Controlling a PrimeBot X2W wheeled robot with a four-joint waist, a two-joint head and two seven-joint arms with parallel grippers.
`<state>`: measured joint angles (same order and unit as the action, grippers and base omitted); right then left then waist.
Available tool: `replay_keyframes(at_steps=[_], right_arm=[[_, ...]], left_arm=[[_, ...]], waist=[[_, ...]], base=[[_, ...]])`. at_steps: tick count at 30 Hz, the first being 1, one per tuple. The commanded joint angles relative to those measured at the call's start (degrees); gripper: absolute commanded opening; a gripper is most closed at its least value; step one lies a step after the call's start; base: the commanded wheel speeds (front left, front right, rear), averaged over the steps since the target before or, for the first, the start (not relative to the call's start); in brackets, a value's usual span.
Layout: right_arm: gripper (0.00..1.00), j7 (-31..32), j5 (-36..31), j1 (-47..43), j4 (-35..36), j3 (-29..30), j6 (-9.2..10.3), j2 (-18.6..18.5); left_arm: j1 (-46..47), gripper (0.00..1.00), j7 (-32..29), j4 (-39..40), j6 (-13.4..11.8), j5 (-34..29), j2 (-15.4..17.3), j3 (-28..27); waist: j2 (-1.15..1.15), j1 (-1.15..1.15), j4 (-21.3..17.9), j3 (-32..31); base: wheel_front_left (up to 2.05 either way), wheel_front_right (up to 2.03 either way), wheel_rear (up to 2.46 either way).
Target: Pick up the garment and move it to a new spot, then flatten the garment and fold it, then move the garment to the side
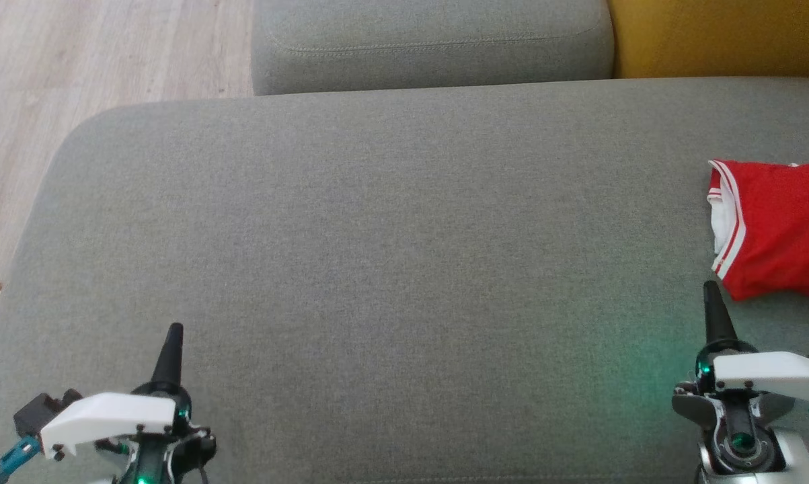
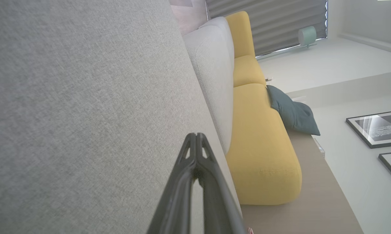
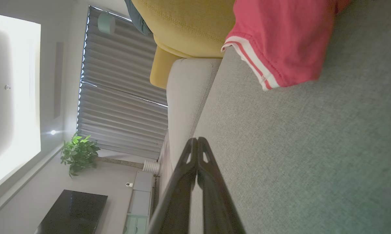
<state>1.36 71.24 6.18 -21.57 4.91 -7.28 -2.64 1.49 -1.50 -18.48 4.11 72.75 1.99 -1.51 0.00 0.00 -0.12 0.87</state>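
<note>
The garment (image 1: 777, 225) is red with white-striped trim and lies folded at the right edge of the grey sofa seat (image 1: 391, 255); the right wrist view has the garment (image 3: 280, 39) at its top. My right gripper (image 1: 711, 290) is shut and empty just below the garment's near corner, apart from it; its fingertips (image 3: 197, 142) meet over bare cushion. My left gripper (image 1: 175, 331) is shut and empty over the seat's lower left, far from the garment, tips together (image 2: 195, 136).
A grey backrest cushion (image 1: 431, 44) runs behind the seat, with a yellow cushion (image 1: 720, 33) to its right. Wooden floor (image 1: 74, 67) lies beyond the seat's left edge. A yellow sofa (image 2: 260, 136) with a teal pillow (image 2: 291, 112) stands beyond.
</note>
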Motion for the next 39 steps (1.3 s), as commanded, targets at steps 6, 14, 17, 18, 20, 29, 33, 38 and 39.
replay_keyframes(at_steps=[6, 14, 17, 18, 20, 29, 33, 38, 39], right_arm=[[0.00, 1.4, 5.5, 1.2, 3.6, -0.1, -0.17, -0.2], [0.00, 2.7, 10.9, 0.8, 5.0, 0.5, -0.19, -0.2], [0.00, 3.1, 12.3, 0.7, 5.4, 0.6, -0.19, -0.2], [0.00, 3.2, 13.0, 0.6, 5.5, 0.7, -0.19, -0.2], [0.00, 3.6, 14.4, 0.5, 5.9, 0.9, -0.19, -0.2], [0.00, 5.0, 20.5, 0.0, 7.4, 1.6, -0.21, -0.2], [0.00, 5.1, 20.9, 0.0, 7.5, 1.6, -0.21, -0.2], [0.00, 5.1, 20.9, 0.0, 7.5, 1.6, -0.21, -0.2], [0.00, 5.1, 20.9, 0.0, 7.5, 1.6, -0.21, -0.2]], left_arm=[[3.6, 0.00, -1.3, 2.8, 1.4, 5.0, 0.8, -2.6], [4.0, 0.00, -2.6, 3.3, 2.1, 10.1, 0.8, -3.5], [4.1, 0.00, -2.9, 3.5, 2.3, 11.4, 0.8, -3.7], [4.2, 0.00, -3.1, 3.6, 2.3, 12.0, 0.8, -3.8], [4.2, 0.00, -3.4, 3.7, 2.5, 13.3, 0.8, -4.0], [4.7, 0.00, -4.9, 4.4, 3.3, 19.1, 0.9, -4.9], [4.7, 0.00, -5.0, 4.4, 3.4, 19.4, 0.9, -5.0], [4.7, 0.00, -5.0, 4.4, 3.4, 19.4, 0.9, -5.0], [4.7, 0.00, -5.0, 4.4, 3.4, 19.4, 0.9, -5.0]], waist=[[0.00, 0.00, 0.0, -0.2], [0.00, 0.00, 0.1, -0.3], [0.00, 0.00, 0.1, -0.4], [0.00, 0.00, 0.1, -0.4], [0.00, 0.00, 0.1, -0.5], [0.00, 0.00, 0.1, -0.7], [0.00, 0.00, 0.1, -0.7], [0.00, 0.00, 0.1, -0.7], [0.00, 0.00, 0.1, -0.7]], base=[[0.00, 0.00, 0.00], [0.00, 0.00, 0.00], [0.00, 0.00, 0.00], [0.00, 0.00, 0.00], [0.00, 0.00, 0.00], [0.00, 0.00, 0.00], [0.00, 0.00, 0.00], [0.00, 0.00, 0.00], [0.00, 0.00, 0.00]])
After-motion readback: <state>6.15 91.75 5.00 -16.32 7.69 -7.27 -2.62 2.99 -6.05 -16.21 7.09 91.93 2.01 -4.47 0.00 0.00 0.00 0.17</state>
